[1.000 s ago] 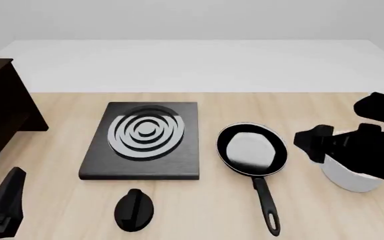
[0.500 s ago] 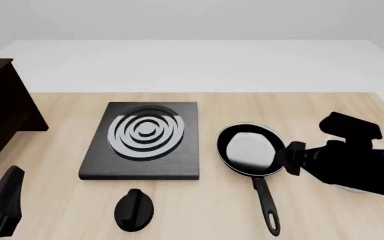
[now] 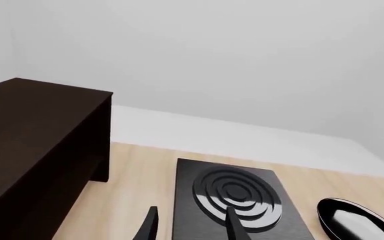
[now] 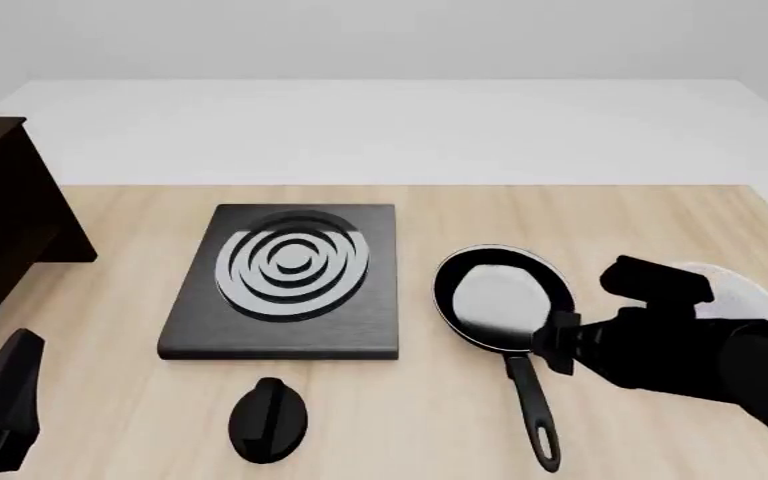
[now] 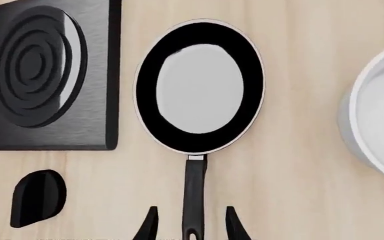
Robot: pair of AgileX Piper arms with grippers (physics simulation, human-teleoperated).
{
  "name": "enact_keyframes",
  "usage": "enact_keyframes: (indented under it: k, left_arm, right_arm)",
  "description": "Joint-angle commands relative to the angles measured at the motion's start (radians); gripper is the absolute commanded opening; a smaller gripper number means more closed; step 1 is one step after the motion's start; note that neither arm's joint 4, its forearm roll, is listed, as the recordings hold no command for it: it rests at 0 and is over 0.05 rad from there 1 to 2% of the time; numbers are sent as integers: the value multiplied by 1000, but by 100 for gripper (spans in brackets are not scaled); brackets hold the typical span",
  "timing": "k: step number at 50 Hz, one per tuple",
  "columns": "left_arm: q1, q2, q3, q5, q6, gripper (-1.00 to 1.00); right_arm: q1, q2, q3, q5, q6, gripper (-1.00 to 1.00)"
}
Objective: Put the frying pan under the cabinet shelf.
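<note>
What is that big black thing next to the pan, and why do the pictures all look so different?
These are computer-made pictures of a robot with two arms. The big black thing is its right arm, ending in a pincer called the right gripper. One picture comes from a camera above the table. The other two come from small cameras riding on each arm, so each shows what that arm is looking at.

On the wooden table lie a frying pan, a black slab with grey rings, a white bowl, and a small black lump. At the left stands the dark cabinet.

The right gripper is open, with one finger on each side of the pan's handle. It holds nothing yet. The left gripper waits low at the left, open too.
</note>
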Motion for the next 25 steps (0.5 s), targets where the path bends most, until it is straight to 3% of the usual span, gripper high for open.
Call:
enact_keyframes:
  k: [1, 25]
  left_arm:
    - [3, 0, -9, 3, -10, 100]
    - [8, -1, -18, 5, -29, 100]
  right_arm:
    - [40, 48, 34, -50, 26, 100]
    - [24, 99, 132, -143, 55, 100]
